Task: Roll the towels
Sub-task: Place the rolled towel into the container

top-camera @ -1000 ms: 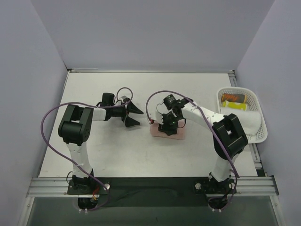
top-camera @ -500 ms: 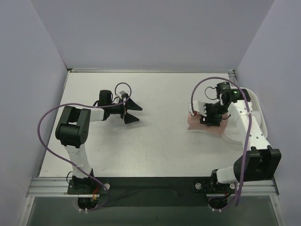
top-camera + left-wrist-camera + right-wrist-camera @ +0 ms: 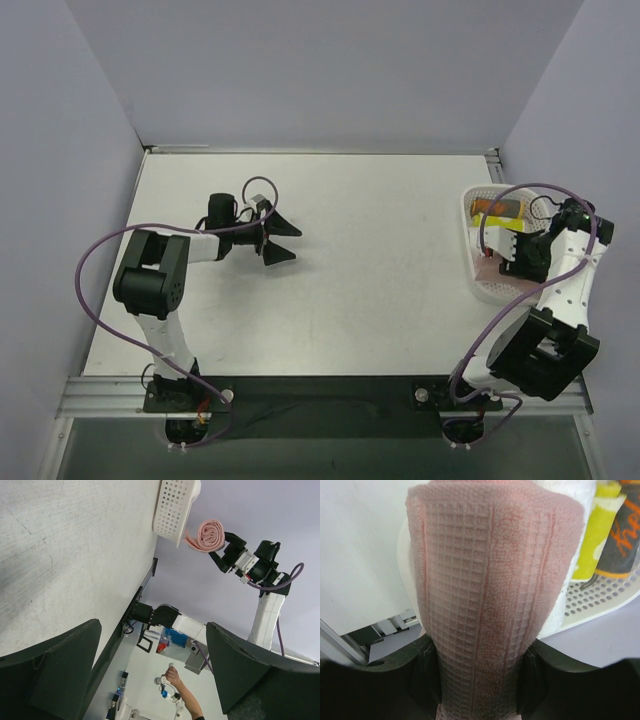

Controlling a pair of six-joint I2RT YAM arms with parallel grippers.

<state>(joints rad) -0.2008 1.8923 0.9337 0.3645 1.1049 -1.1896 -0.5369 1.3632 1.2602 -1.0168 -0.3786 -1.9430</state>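
Observation:
My right gripper (image 3: pixel 480 680) is shut on the rolled salmon-pink towel (image 3: pixel 485 590), which fills the right wrist view. In the top view the gripper (image 3: pixel 515 258) hangs over the near part of the white mesh basket (image 3: pixel 468 215), with a bit of the pink towel (image 3: pixel 486 266) showing under it. The left wrist view shows the pink roll (image 3: pixel 207 535) in the air just beyond the basket (image 3: pixel 172 507). A white towel (image 3: pixel 555 615) lies in the basket right behind the pink one. My left gripper (image 3: pixel 282 240) is open and empty over the table's left-middle, its jaws (image 3: pixel 155 675) spread wide.
The basket (image 3: pixel 600 600) at the table's right edge also holds a yellow item (image 3: pixel 497 222) and a dark rolled towel with orange lettering (image 3: pixel 498 207). The right arm's cable loops above the basket. Grey walls close in the table on three sides.
The right arm has swung from the table's middle to the right, carrying the rolled pink towel to the basket. The left gripper has stayed near its place, open.

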